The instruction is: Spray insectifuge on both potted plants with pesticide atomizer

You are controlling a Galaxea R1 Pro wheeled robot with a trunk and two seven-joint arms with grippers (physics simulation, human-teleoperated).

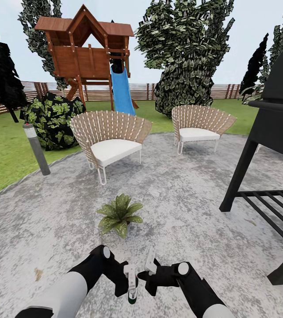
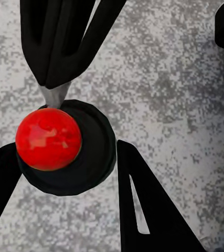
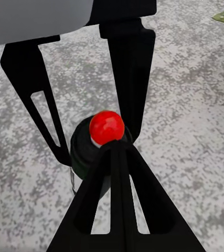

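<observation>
Grey speckled paving (image 1: 190, 212) spreads across the round patio, edged by lawn (image 1: 0, 159) with a slatted fence (image 1: 221, 91) and trees behind. 2 wicker chairs with white cushions stand on it — 1 nearer (image 1: 110, 141), 1 further back (image 1: 200, 126) — and a black grill stand (image 1: 269, 145) rises at the right. A wooden playhouse (image 1: 86, 53) with a blue slide (image 1: 123, 95) stands on the grass, beside a dark leafy bush (image 1: 53, 117).

A small potted plant (image 1: 120, 215) sits on the paving just ahead of the arms. Below it, the left gripper (image 1: 124, 276) is clamped on the spray bottle (image 1: 132, 289), which hangs upright with its dark body down. In the left wrist view the fingers (image 2: 143, 210) flank the bottle's round dark body and its red mark (image 2: 49, 139).

The right gripper (image 1: 148, 267) sits just beside the bottle, fingers spread around its red-topped head (image 3: 106, 126). No writing is readable anywhere.
</observation>
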